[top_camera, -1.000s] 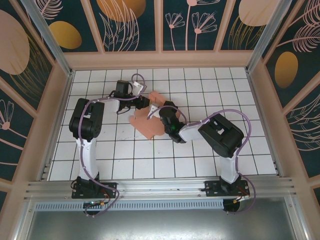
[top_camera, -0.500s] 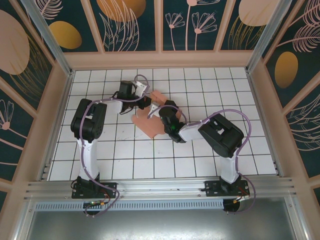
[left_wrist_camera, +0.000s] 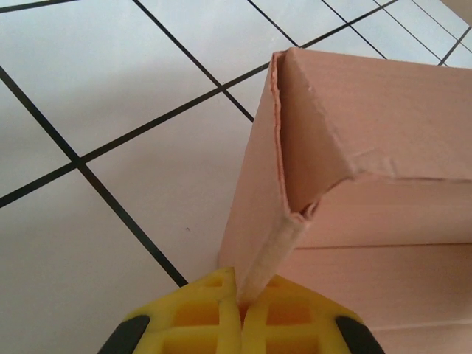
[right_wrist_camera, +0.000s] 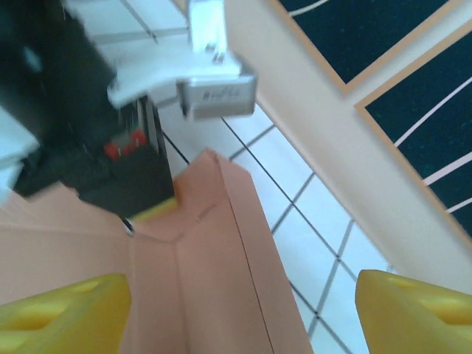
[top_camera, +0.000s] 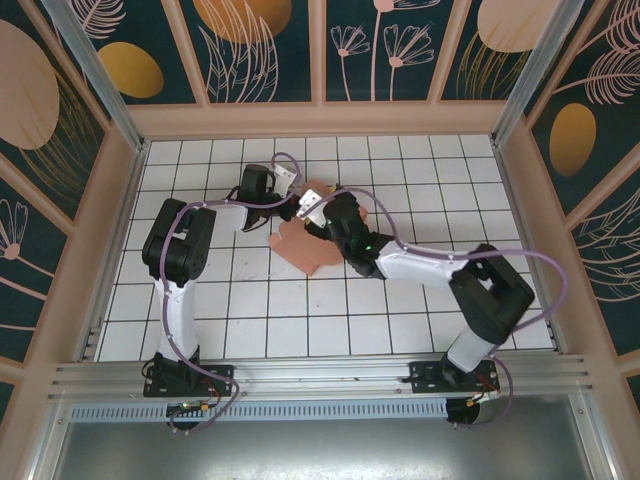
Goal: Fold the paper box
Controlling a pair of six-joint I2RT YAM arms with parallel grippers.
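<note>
The paper box (top_camera: 305, 248) sat on the tiled table (top_camera: 250, 320), toward twelve o'clock; left gripper (left_wrist_camera: 240, 310) was pinched on its raised wall, right gripper (right_wrist_camera: 240, 306) gaped wide, grasping nothing. Best bet looked like left anchoring, right pressing the crease squarely

High rear view looking down, wrist views close, sharing paper box (left_wrist_camera: 354, 147)

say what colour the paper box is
Plain salmon pink; the paper box shows best in the left wrist view.
</note>
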